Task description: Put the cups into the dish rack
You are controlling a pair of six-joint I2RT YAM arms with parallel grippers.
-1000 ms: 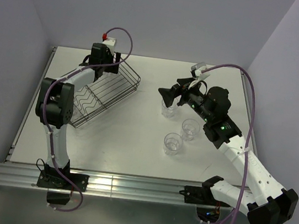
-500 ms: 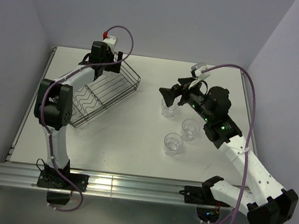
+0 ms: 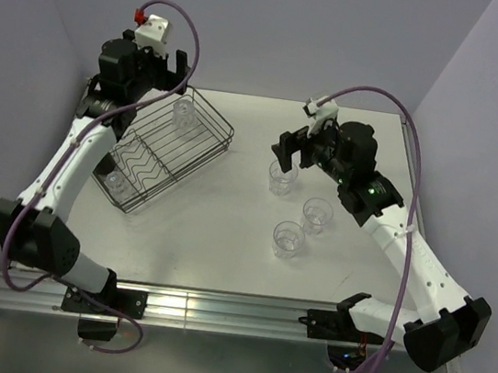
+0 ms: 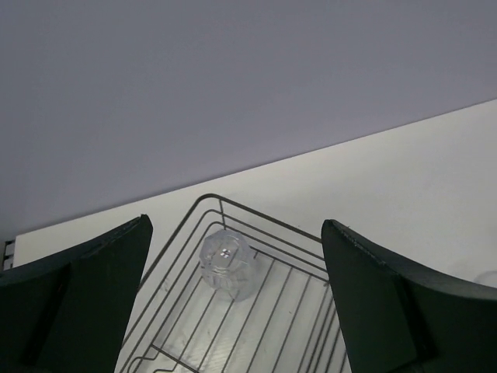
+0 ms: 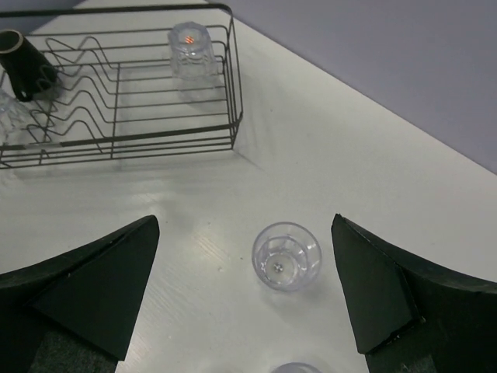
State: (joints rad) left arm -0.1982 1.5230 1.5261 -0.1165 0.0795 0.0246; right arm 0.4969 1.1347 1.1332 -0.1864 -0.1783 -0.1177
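now both jaws stand wide and empty; drop the right jaws squarely over the upright tumbler (image 5: 286,255) on the bench (image 5: 349,155), near the dish rack (image 5: 140,85), and close gently mid-wall.

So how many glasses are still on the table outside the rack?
3. The far clear ribbed glass tumbler stands nearest the black wire rack; the middle tumbler right of it; the near tumbler in front, between those two.

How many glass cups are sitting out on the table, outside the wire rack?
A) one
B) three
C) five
B: three stand on the bare table, namely the far cup, the middle cup and the near cup.
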